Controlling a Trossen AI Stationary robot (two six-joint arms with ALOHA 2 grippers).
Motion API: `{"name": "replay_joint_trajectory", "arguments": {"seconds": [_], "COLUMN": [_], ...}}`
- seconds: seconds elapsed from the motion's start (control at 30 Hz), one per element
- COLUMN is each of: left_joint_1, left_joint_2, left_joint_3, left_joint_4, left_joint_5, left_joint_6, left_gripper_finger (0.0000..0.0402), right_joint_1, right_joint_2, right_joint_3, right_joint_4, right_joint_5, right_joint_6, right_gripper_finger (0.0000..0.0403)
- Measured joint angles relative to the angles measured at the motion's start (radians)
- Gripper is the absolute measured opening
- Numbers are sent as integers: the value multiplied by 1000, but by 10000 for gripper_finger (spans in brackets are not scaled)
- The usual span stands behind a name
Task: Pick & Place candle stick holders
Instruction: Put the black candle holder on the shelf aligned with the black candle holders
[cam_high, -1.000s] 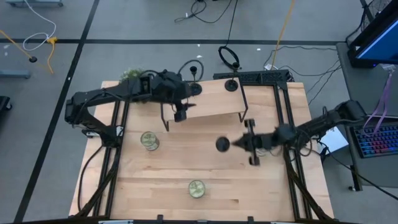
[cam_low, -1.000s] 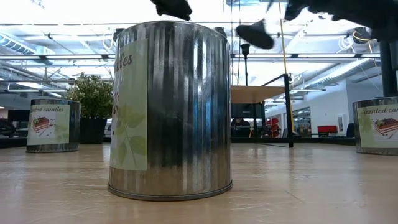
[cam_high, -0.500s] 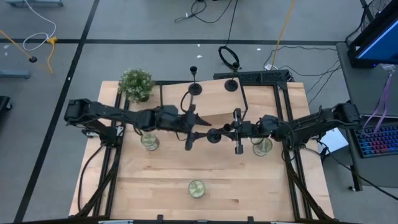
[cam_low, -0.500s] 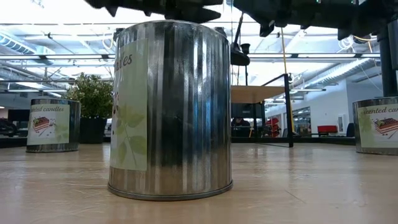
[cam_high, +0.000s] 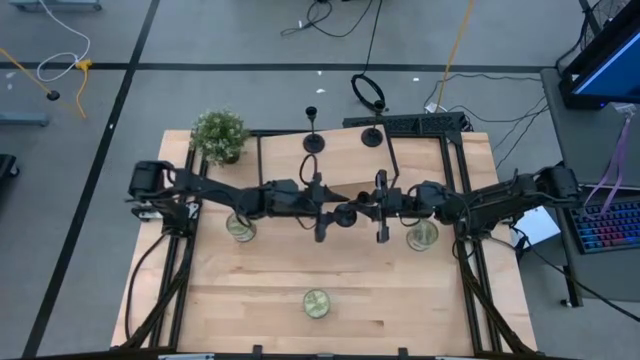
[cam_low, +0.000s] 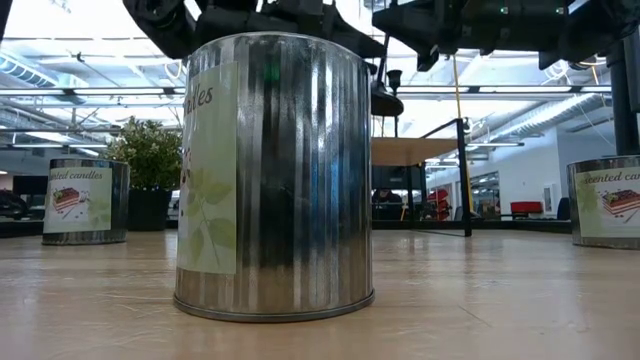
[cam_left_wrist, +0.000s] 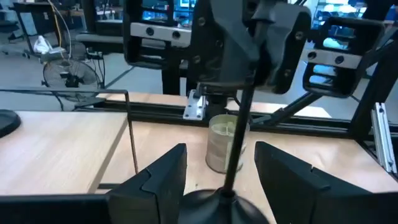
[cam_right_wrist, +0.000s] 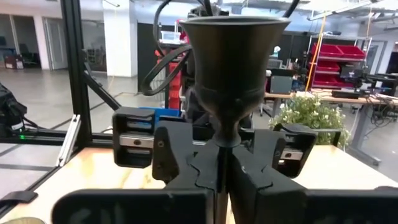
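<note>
candle stick holders: 3 | candle tins: 3 | potted plant: 1

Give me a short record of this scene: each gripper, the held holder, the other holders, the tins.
right gripper: shut on the held holder's stem, just below its cup
held holder: lifted, between both grippers at mid-scene
left gripper: open, fingers either side of the holder's base; contact cannot be told
other holders: two, upright, at the far side
tins: three, upright, apart from each other
plant: far corner on the left arm's side
</note>
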Motion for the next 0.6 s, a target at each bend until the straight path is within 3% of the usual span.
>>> {"name": "replay_joint_trajectory", "arguments": {"seconds": [0.33, 0.6], "left_joint_1": [3, 3], "left_joint_2": [17, 138], "left_joint_3": [-1, 90], "left_joint_4": [58, 71], "left_joint_5": [5, 5], "left_joint_6": [-24, -30], "left_gripper_finger": [198, 195], "right_joint_1": [-3, -4], "right_joint_2": [0, 0], "right_joint_3": [0, 0], "right_joint_4": [-5, -15], "right_joint_5": [0, 0], "right_joint_6": [24, 36], "right_gripper_finger": [10, 15]}}
